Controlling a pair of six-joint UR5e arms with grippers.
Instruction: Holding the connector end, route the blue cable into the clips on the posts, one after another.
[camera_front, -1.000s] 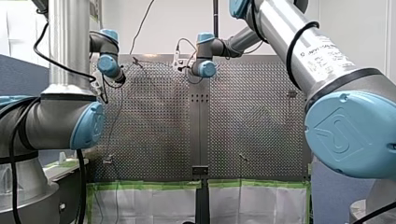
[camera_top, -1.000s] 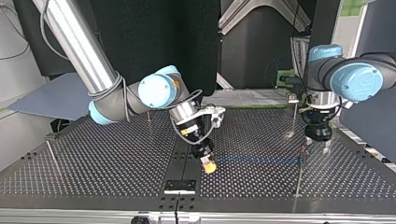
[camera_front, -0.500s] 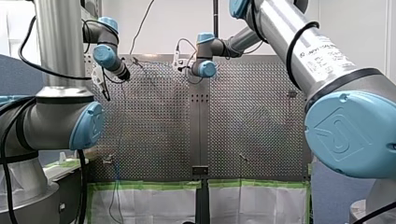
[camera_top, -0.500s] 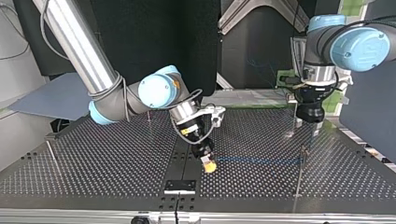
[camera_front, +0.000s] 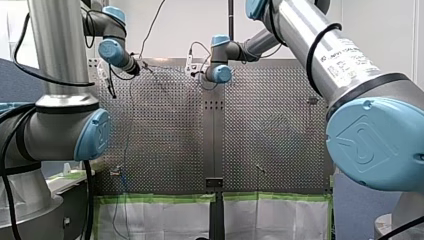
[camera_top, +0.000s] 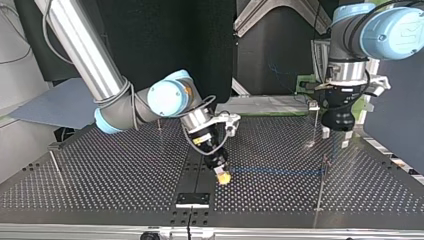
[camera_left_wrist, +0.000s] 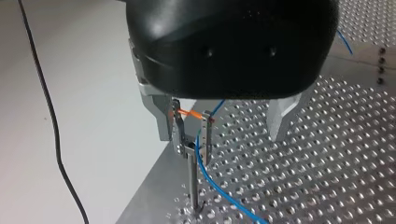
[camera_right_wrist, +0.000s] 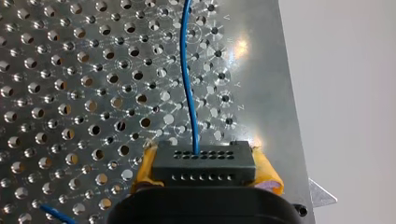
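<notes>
Connector end first: my right gripper (camera_right_wrist: 201, 156) is clamped on the connector (camera_right_wrist: 203, 168), with a yellow pad (camera_right_wrist: 267, 176) pressed to each side of the small black block, low over the perforated table (camera_right_wrist: 70, 93). The blue cable (camera_right_wrist: 187, 79) leaves the block's front face and runs straight ahead of the fingers, across the holes.

Over in the top view, that same gripper sits near the table's middle. The cable stretches level from it toward the view's right, up to a thin post (camera_top: 321, 192).

And the cable is in that post's clip (camera_left_wrist: 192, 140)! My left wrist view shows the blue line passing under an orange band (camera_left_wrist: 189, 113) at the top of the clip. It drops through the clip beside the post and curves away over the table.

My left gripper (camera_left_wrist: 219, 135) hangs just above, its metal fingers (camera_left_wrist: 282, 116) spread wide and holding nothing. The clip shows close beside one finger, well apart from the other.

A second post (camera_top: 314, 125) stands farther back in the top view, just beside my left arm's wrist.
</notes>
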